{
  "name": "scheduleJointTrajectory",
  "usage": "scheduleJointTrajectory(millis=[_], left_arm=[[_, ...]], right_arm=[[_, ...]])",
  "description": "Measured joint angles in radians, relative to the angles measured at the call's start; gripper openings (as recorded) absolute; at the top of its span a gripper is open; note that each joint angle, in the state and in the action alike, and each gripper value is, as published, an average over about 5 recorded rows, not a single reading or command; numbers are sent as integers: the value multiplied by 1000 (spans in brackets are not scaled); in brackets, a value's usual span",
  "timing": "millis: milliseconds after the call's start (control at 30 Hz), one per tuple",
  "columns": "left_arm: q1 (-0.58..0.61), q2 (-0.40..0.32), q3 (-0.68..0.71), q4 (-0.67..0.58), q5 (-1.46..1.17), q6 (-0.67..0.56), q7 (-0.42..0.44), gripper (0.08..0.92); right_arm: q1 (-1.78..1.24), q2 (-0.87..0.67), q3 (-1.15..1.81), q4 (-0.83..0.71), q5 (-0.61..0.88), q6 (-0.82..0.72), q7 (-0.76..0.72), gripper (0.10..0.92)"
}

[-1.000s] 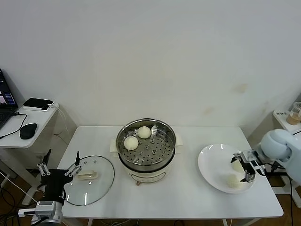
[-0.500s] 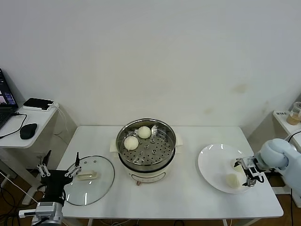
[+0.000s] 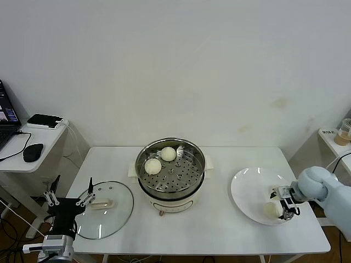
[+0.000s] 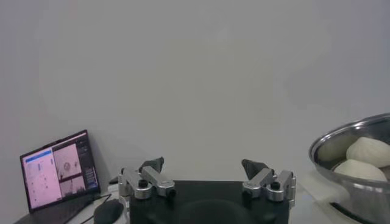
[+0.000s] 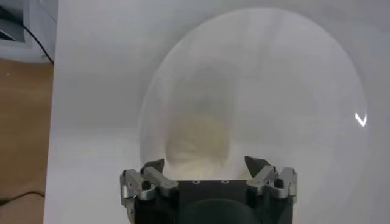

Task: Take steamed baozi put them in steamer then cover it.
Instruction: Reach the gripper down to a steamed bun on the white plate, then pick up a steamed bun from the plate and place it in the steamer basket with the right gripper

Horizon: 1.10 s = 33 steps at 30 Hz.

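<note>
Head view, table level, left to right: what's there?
Left gripper → cover → steamer holding two steamed baozi → white plate → baozi on it → right gripper.

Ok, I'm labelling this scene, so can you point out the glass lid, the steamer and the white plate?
glass lid (image 3: 112, 211): head view, on the clear glass beside its handle.
steamer (image 3: 176, 174): head view, on the bare perforated tray inside.
white plate (image 3: 248, 189): head view, on a bare part of its surface.
</note>
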Motion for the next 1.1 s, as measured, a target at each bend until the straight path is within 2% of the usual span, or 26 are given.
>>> scheduleJointTrajectory(millis=[533, 1100], left_arm=[[-3, -6, 16, -9, 10, 0, -1, 823], [-7, 5, 15, -13, 6, 1, -2, 823]], right_arm=[[16, 0, -15, -16, 19, -14, -18, 565], [164, -35, -24, 9, 124, -34, -73, 560]])
